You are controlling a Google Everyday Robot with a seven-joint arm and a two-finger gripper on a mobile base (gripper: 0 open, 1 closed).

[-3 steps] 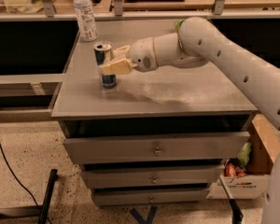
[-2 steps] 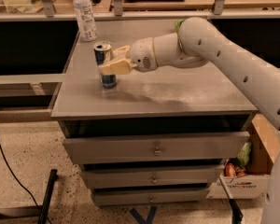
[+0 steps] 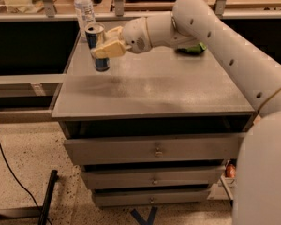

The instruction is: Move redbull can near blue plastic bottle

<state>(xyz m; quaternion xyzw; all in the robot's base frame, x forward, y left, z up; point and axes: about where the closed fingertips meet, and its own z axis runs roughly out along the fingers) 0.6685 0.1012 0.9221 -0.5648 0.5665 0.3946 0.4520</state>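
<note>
Green snack bag right of blue plastic bottle, mostly hidden behind white arm. Bottle cap's top cut off at top edge; clear ribbed plastic, pale label. Redbull can just in front of bottle, slightly right, upright; slim metal cylinder, silver top, blue base. Gripper at can's middle, its tan fingers clamped round can, covering mid-body. Can base contact with matte grey cabinet top unclear.

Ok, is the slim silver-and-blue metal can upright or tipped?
Upright: the silver-and-blue can stands vertical, silver top up, the hand clamped on its middle, near the clear plastic bottle.
</note>
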